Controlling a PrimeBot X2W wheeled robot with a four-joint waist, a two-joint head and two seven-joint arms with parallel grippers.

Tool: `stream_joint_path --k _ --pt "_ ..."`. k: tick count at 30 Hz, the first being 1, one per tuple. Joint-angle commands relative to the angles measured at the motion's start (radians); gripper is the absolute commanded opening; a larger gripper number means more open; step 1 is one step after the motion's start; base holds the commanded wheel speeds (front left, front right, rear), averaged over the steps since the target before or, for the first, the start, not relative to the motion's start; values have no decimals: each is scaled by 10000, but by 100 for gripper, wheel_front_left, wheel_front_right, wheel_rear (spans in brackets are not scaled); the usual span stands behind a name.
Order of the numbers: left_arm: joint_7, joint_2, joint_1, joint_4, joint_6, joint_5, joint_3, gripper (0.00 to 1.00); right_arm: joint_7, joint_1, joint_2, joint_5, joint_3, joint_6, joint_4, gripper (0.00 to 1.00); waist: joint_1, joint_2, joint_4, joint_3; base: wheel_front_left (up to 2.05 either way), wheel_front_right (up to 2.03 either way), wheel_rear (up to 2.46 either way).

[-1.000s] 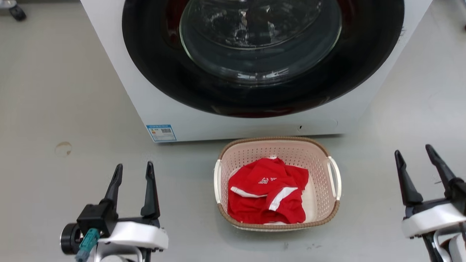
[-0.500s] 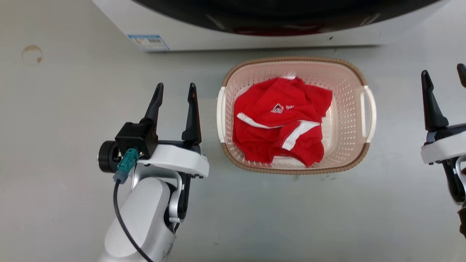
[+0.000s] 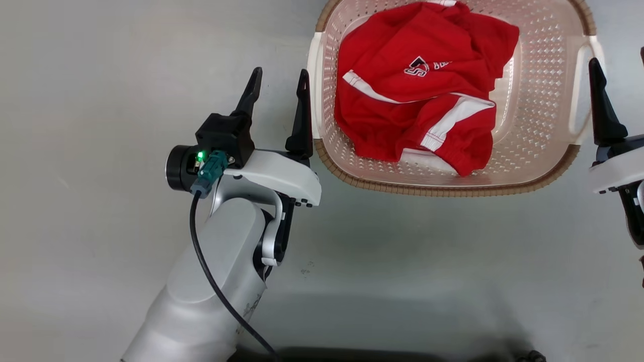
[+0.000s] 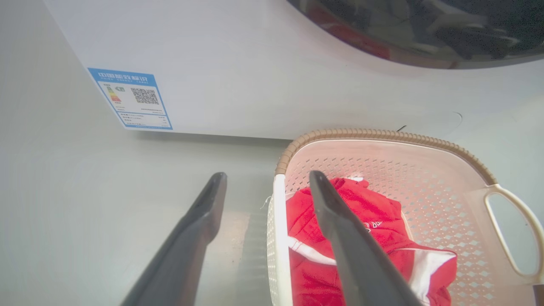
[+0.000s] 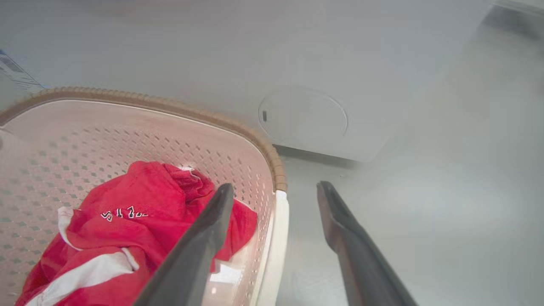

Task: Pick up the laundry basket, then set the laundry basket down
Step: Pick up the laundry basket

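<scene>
**Two sides covered: left pincer [image 3: 279,73] and right pincer [image 5: 275,187] flank laundry basket [image 3: 443,190]**

Cream-pink and rounded at the corners, the laundry basket sits on the pale grey floor [image 3: 100,151] just in front of a white washing machine [image 4: 255,63]. Its perforated walls are topped by a brown woven-look rim, with a white loop handle [image 3: 316,75] on each short side. A crumpled red garment [image 3: 417,100] with white stripes and a white logo lies inside.

From the head camera, the left pincer stands released just beside the basket's left handle, fingers spread, a green light [image 3: 200,156] glowing on its wrist block. One dark finger of the right pincer rises by the right handle at the frame's edge.

The wrist cameras add what the overhead angle cuts off. The left wrist view takes in the machine's front panel, a blue-bordered energy label [image 4: 131,98] with a QR code near its lower corner, and the dark curve of the door glass [image 4: 425,25] above. In that view the left handle's white rail shows between the two fingers.

The right wrist view shows the right pincer likewise released. One finger is over the basket's inside and the other over bare floor, with the basket's edge between them. A round cover plate [image 5: 304,119] sits low on the machine.

Whether any finger touches the plastic cannot be told. The floor is smooth and matte, with a few small scuffs.
</scene>
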Motion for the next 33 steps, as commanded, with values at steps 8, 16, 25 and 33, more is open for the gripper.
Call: stream_joint_path --k 8,16,25,33 --pt "-103 175 -424 292 37 -315 -304 100 -136 49 -173 122 238 40 -60 100 0 0 75 881 0 0 0" --pt "-103 175 -656 575 50 -370 -513 100 -136 -33 -161 151 385 40 199 100 0 0 -10 1164 0 0 0" --pt "-103 175 -1098 879 104 -414 -735 100 -136 -386 -92 208 752 40 604 100 0 0 -137 1487 0 0 0" --pt "-103 175 -1620 1696 95 -553 -1072 100 -136 -927 178 268 1160 40 1390 100 0 0 -343 1479 0 0 0"
